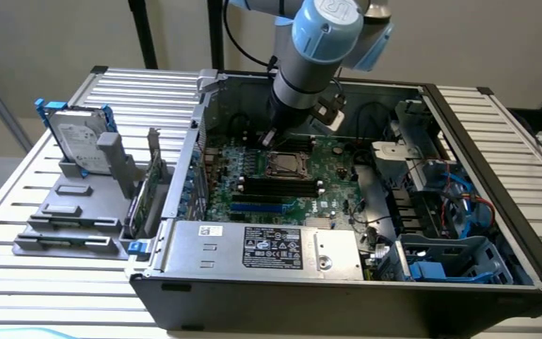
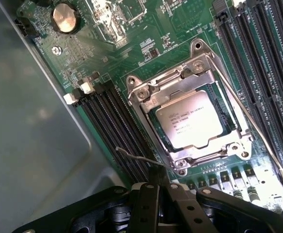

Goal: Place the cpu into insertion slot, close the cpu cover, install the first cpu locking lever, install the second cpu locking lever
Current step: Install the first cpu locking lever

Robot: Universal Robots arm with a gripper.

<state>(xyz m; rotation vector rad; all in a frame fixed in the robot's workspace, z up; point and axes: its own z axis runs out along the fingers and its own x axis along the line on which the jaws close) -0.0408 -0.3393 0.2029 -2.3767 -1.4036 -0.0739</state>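
Cpu [image 2: 189,119] is sitting flat in the insertion slot [image 2: 225,104] on the green motherboard [image 1: 337,178], in the far middle of the open computer case [image 1: 346,311] on the slatted bench [image 1: 525,141]. Cpu cover [image 2: 170,82] is lying down over the chip's edges, framing it. One long locking lever [image 2: 248,119] is running along one side of the socket. A second thin lever [image 2: 136,156] is sticking out from a socket corner over the memory slots [image 2: 110,121]. Fingers [image 2: 149,201] are pressed together, pinching nothing visible, with the tips hovering just beside that thin lever; contact can't be told. Grey power-supply box [image 1: 262,247] is sitting at the case's near side.
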